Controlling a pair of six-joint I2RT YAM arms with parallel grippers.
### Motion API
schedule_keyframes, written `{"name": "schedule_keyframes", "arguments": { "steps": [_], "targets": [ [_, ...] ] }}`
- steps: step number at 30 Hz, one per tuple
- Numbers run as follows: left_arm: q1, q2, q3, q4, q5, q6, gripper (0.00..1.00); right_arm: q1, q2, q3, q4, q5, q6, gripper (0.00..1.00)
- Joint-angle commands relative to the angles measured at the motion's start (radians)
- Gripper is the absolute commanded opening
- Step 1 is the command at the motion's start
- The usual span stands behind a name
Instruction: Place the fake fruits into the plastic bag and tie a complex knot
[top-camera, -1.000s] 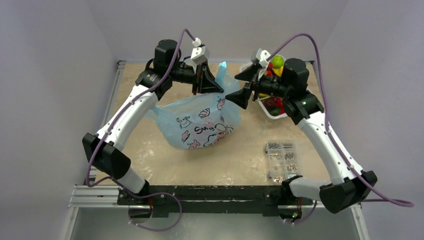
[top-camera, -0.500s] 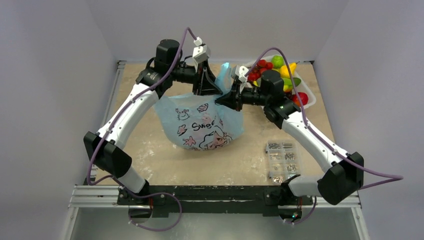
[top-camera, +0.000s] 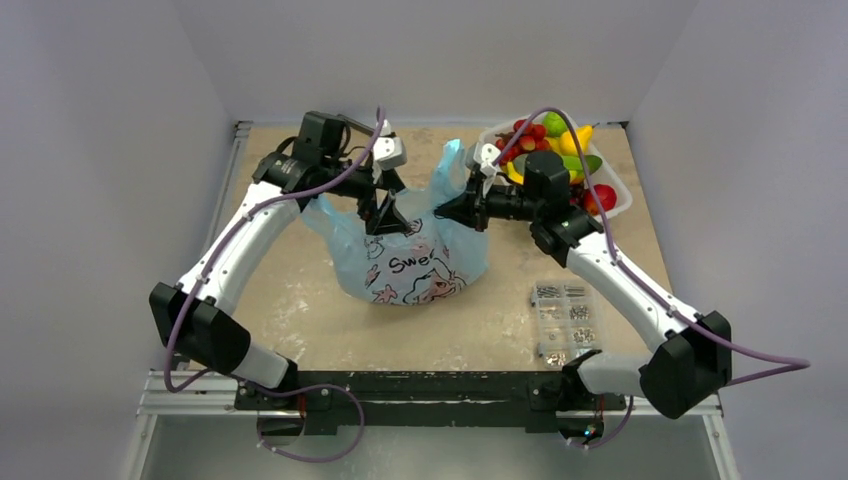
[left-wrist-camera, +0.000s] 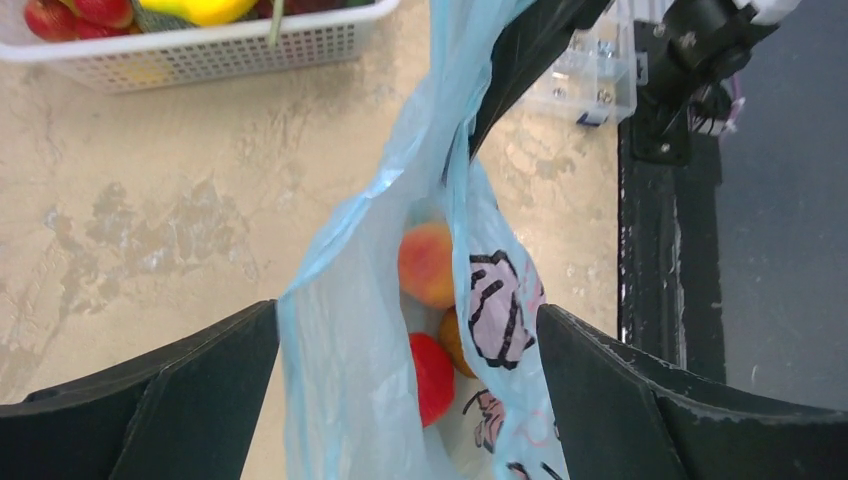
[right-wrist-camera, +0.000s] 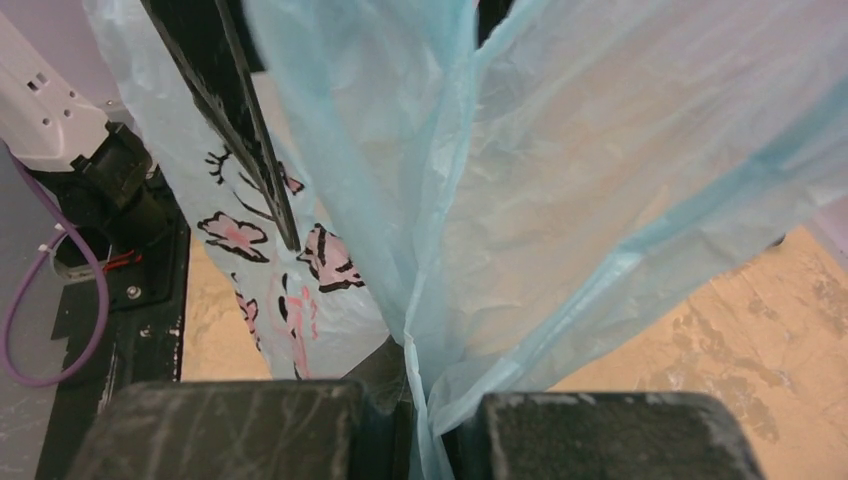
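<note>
The light-blue plastic bag (top-camera: 412, 262) with pink and dark print stands mid-table, one handle loop (top-camera: 447, 160) sticking up. My right gripper (top-camera: 444, 212) is shut on the bag's thin film (right-wrist-camera: 432, 400) at its upper right edge. My left gripper (top-camera: 384, 214) is open, its fingers (left-wrist-camera: 640, 400) either side of the bag's upper part (left-wrist-camera: 350, 330) without pinching it. Inside the bag I see a peach-coloured fruit (left-wrist-camera: 427, 262), a red one (left-wrist-camera: 432, 378) and an orange one (left-wrist-camera: 453, 340). More fake fruits (top-camera: 548, 140) lie in the white basket.
The white basket (top-camera: 618, 205) sits at the back right, its meshed wall (left-wrist-camera: 220, 55) showing in the left wrist view. A clear box of screws (top-camera: 565, 318) lies at the front right. The black rail (top-camera: 420, 388) runs along the near edge.
My left gripper opened, let go of the bag and dropped lower and left. My right gripper swung in from the basket and shut on the bag's edge. The bag settled lower.
</note>
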Motion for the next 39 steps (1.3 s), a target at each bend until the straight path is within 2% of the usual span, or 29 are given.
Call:
{"name": "schedule_keyframes", "arguments": {
  "steps": [1, 2, 4, 6, 8, 9, 11, 14, 17, 23, 29, 31, 32, 35, 37, 39],
  "targets": [
    [-0.048, 0.018, -0.037, -0.075, -0.076, 0.188, 1.00, -0.020, -0.036, -0.019, 0.061, 0.010, 0.042, 0.00],
    [-0.059, 0.018, -0.053, -0.109, -0.076, 0.215, 0.97, -0.028, -0.034, -0.024, 0.066, 0.020, 0.062, 0.00],
    [-0.076, 0.001, -0.114, -0.111, -0.097, 0.241, 0.69, -0.043, -0.030, -0.044, 0.084, 0.059, 0.119, 0.00],
    [-0.080, -0.040, -0.223, 0.015, -0.137, 0.201, 0.43, -0.059, -0.021, -0.066, 0.094, 0.077, 0.171, 0.00],
    [-0.093, -0.090, -0.340, 0.175, -0.195, 0.157, 0.13, -0.059, -0.011, -0.094, 0.102, 0.141, 0.206, 0.00],
    [-0.108, -0.109, -0.389, 0.244, -0.236, 0.150, 0.04, -0.060, 0.009, -0.106, 0.114, 0.164, 0.242, 0.00],
    [-0.137, -0.130, -0.475, 0.352, -0.304, 0.184, 0.00, -0.060, 0.056, -0.112, 0.100, 0.216, 0.291, 0.00],
    [-0.152, -0.106, -0.524, 0.452, -0.377, 0.229, 0.00, -0.060, 0.131, -0.120, 0.102, 0.246, 0.358, 0.00],
    [-0.164, -0.057, -0.538, 0.443, -0.393, 0.338, 0.00, -0.060, 0.213, -0.105, 0.093, 0.253, 0.382, 0.00],
    [-0.165, 0.002, -0.531, 0.348, -0.369, 0.468, 0.02, -0.063, 0.315, -0.061, 0.078, 0.260, 0.376, 0.00],
    [-0.164, -0.055, -0.479, 0.178, -0.334, 0.518, 0.11, -0.067, 0.264, -0.042, 0.088, 0.179, 0.386, 0.00],
    [-0.163, -0.099, -0.468, 0.160, -0.330, 0.497, 0.22, -0.067, 0.234, -0.038, 0.098, 0.134, 0.386, 0.00],
    [-0.164, -0.115, -0.449, 0.144, -0.330, 0.470, 0.33, -0.067, 0.222, -0.038, 0.103, 0.114, 0.382, 0.00],
    [-0.150, -0.102, -0.324, 0.001, -0.289, 0.372, 0.52, -0.068, 0.187, -0.056, 0.111, 0.089, 0.340, 0.00],
    [-0.111, -0.064, -0.214, -0.058, -0.215, 0.251, 0.61, -0.067, 0.176, -0.070, 0.122, 0.059, 0.301, 0.00],
    [-0.049, -0.025, -0.118, -0.060, -0.119, 0.108, 0.65, -0.068, 0.170, -0.073, 0.122, 0.039, 0.252, 0.00]
  ]
}}
